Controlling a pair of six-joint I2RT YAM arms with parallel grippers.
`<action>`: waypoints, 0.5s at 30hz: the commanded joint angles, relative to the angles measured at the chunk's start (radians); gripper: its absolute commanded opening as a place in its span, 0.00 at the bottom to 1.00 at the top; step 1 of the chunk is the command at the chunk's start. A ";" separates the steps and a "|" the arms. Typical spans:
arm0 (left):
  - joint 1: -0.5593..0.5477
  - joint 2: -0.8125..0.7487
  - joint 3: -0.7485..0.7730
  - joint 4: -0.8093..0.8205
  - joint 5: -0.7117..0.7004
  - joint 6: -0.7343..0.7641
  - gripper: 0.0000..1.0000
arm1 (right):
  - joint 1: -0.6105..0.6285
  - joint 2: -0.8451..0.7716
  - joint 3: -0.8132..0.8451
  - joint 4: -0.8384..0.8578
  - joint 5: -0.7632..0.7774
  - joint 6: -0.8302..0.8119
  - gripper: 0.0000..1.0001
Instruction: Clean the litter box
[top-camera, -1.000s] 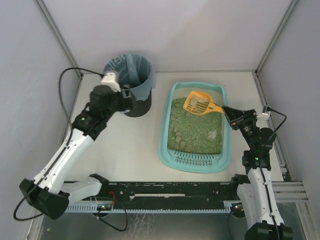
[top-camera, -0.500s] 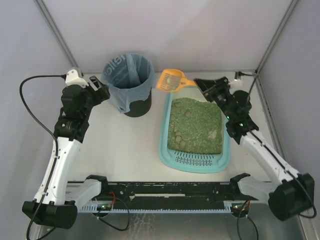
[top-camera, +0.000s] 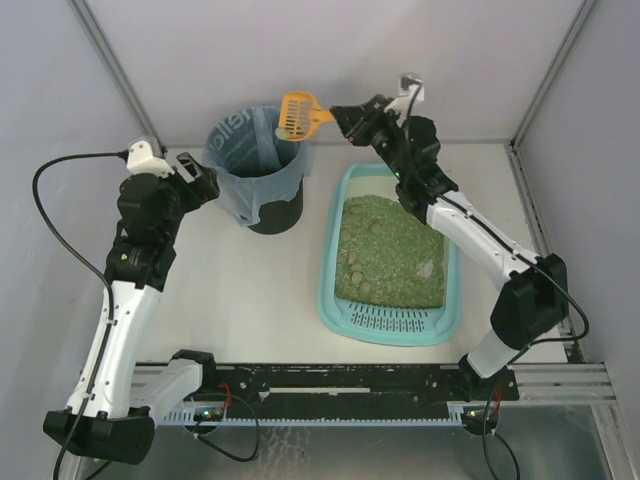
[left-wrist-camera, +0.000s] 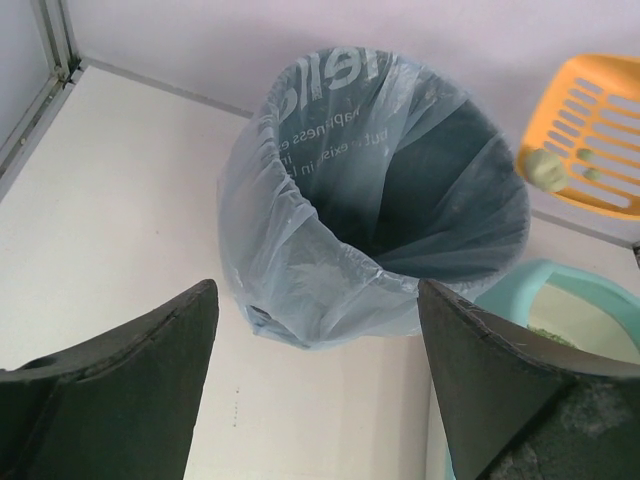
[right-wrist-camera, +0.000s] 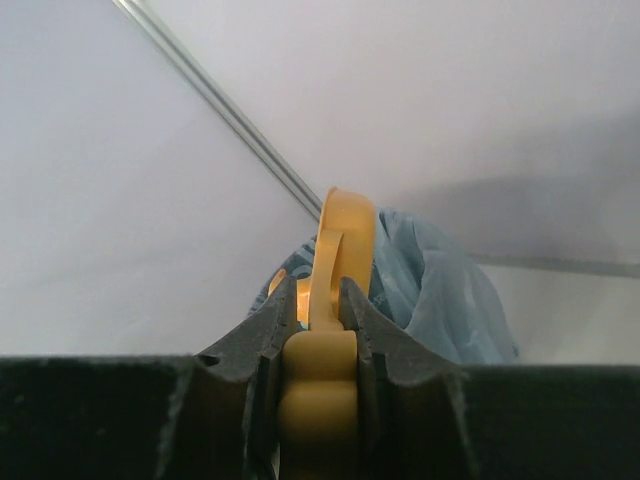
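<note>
We have the right claw (top-camera: 338, 118) closed tight on the handle of the orange scoop (top-camera: 297, 115), and the wrist view shows both fingers pinching the handle with no gap; the left claw (top-camera: 207, 183) stands wide open with nothing in it, just beside the black bin (top-camera: 258, 165) on its left and, as far as we can tell, not touching it. The litter box (top-camera: 335, 290) lies on the tabletop (top-camera: 240, 290) to the right of the bin, near it but apart, its green litter (top-camera: 395, 250) carrying several round lumps along the left side. The step in hand, as we judge it, is dumping the scoop's load: the left wrist view shows 1 pale clump (left-wrist-camera: 545, 170) sitting at the scoop's edge nearest the bin, and the scoop head hangs over or just outside the right rim rather than over the middle of the mouth. To do this well, we should carry the head further in over the blue bag (left-wrist-camera: 330, 290) before rolling the wrist, tip slowly so the clump slides off the open lip, and stay low enough that nothing bounces out onto the tabletop. We should also hold the handle firmly through the roll, and keep the left claw away from the bag so it does not pull the liner shut
</note>
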 joint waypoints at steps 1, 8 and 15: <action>0.008 -0.027 -0.024 0.060 0.014 0.008 0.85 | 0.041 0.069 0.175 -0.040 -0.022 -0.317 0.00; 0.007 -0.010 -0.025 0.065 0.043 0.003 0.85 | 0.087 0.056 0.256 -0.182 -0.032 -0.520 0.00; 0.006 0.026 -0.006 0.073 0.135 0.026 0.86 | 0.094 -0.165 0.052 -0.098 -0.026 -0.492 0.00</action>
